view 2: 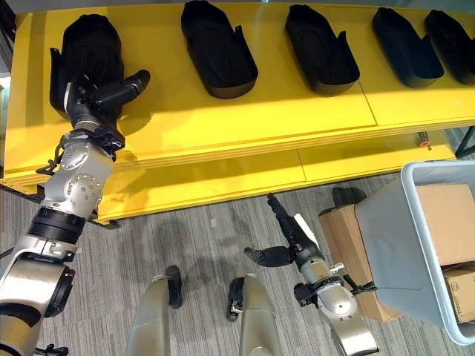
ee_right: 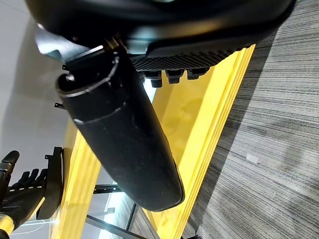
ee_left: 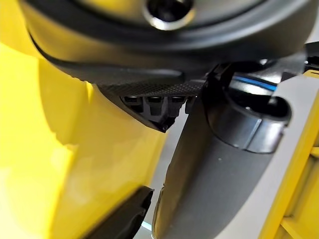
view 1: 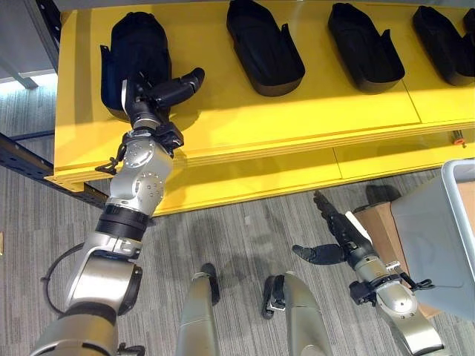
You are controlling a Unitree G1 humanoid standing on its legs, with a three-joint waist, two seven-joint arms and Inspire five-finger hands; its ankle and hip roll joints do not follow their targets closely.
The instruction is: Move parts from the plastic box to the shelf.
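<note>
In the left eye view, my left hand (view 1: 156, 93) sits at the upper left of the frame, on the leftmost black part (view 1: 137, 44) on the yellow shelf (view 1: 297, 111). The thumb sticks out to the right, free of the part; the fingers are hidden against it, so I cannot tell whether I am gripping or have let go. Four more parts lie in a row along the top. These look like stiff, light moulded shells with smooth sides, probably a bit slippery, best taken across the narrow end or over a side wall.

In the right eye view, my right hand (view 2: 286, 233) hangs at lower centre over the floor, fingers straight, holding nothing, just left of the grey plastic box (view 2: 386, 245) at the lower right. I can see cardboard boxes inside the box.

The left wrist view shows yellow shelf and dark bulk, too close to read.

The right wrist view shows my thumb and the shelf edge.
</note>
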